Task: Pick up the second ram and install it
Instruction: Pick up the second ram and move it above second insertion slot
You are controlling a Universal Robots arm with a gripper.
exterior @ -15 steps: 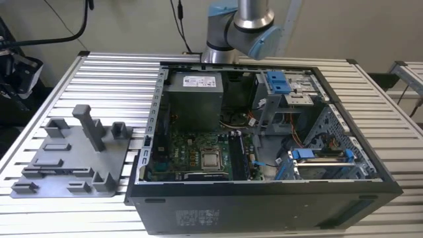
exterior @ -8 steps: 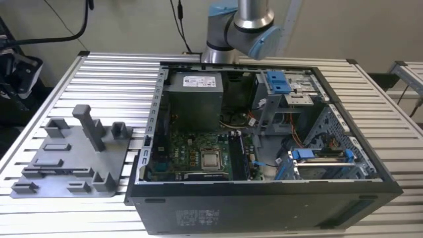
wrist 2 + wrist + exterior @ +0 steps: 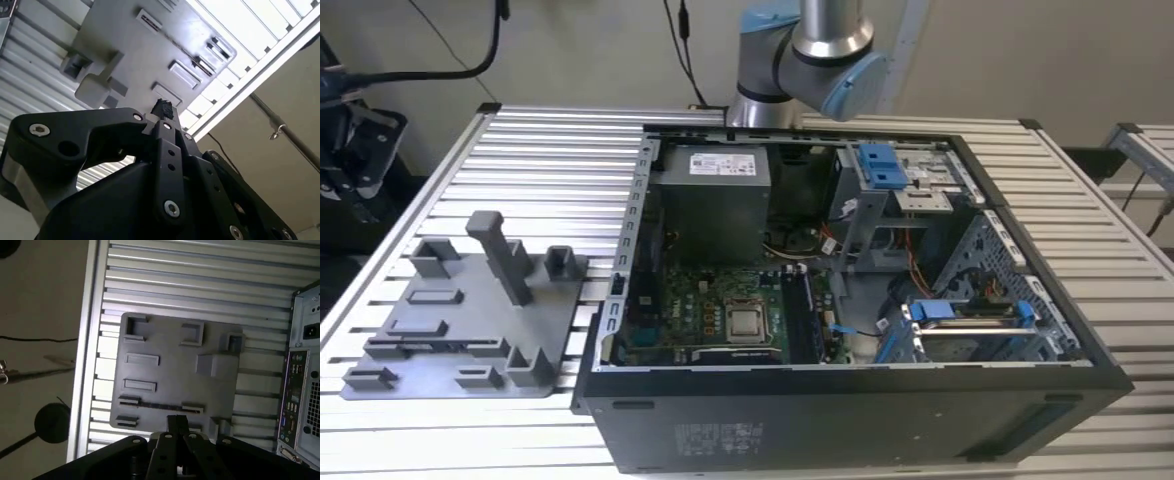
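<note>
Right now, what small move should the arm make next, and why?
Probably lower the gripper toward the second ram: it hangs above the grey tray, and the ram lies in the tray's holders, not yet gripped.

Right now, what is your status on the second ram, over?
Claw shut, over grey tray. Second ram in tray holder, not yet gripped. Tray post stands apart from it.

Arm [image 3: 807, 45]: cut off by the exterior view's upper edge.
Gripper [image 3: 177, 422]: body cut off by the picture edge in the first wrist view; covers part of the tray [image 3: 175, 370] rim.
Computer case [image 3: 854, 410]: near face ends just above the exterior view's lower edge.
Memory slots [image 3: 807, 315]: too small to tell their contents.
</note>
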